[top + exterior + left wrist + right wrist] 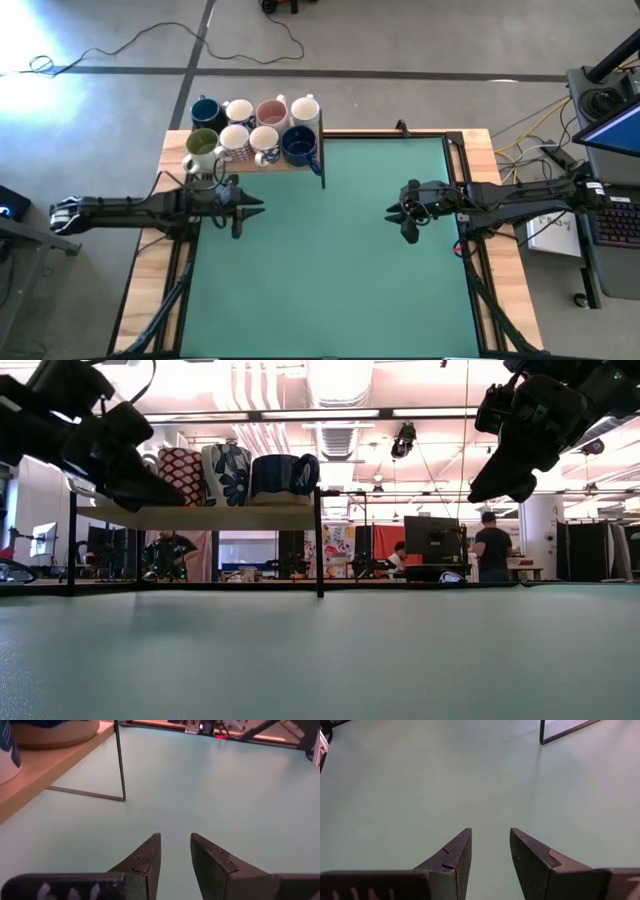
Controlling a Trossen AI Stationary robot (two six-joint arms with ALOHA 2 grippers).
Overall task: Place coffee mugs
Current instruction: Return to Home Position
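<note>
Eight coffee mugs stand upright in two rows on a raised wooden shelf (262, 164) at the table's far left. The far row holds a dark blue mug (207, 112), a white one (239, 111), a pink-inside one (271, 112) and a white one (305, 108). The near row holds an olive-green-inside mug (201, 142), two white ones (233, 139) (264, 140) and a dark blue one (299, 145). My left gripper (252, 210) hovers just in front of the shelf, narrowly open and empty (175, 840). My right gripper (394, 212) hovers at mid-right, narrowly open and empty (490, 836).
The shelf stands on thin dark legs (120, 765); the leg at its right near corner (323, 182) reaches the green mat (330, 280). In the low view the mugs (226, 472) stand on the shelf board (200, 517). People stand in the room behind (492, 545).
</note>
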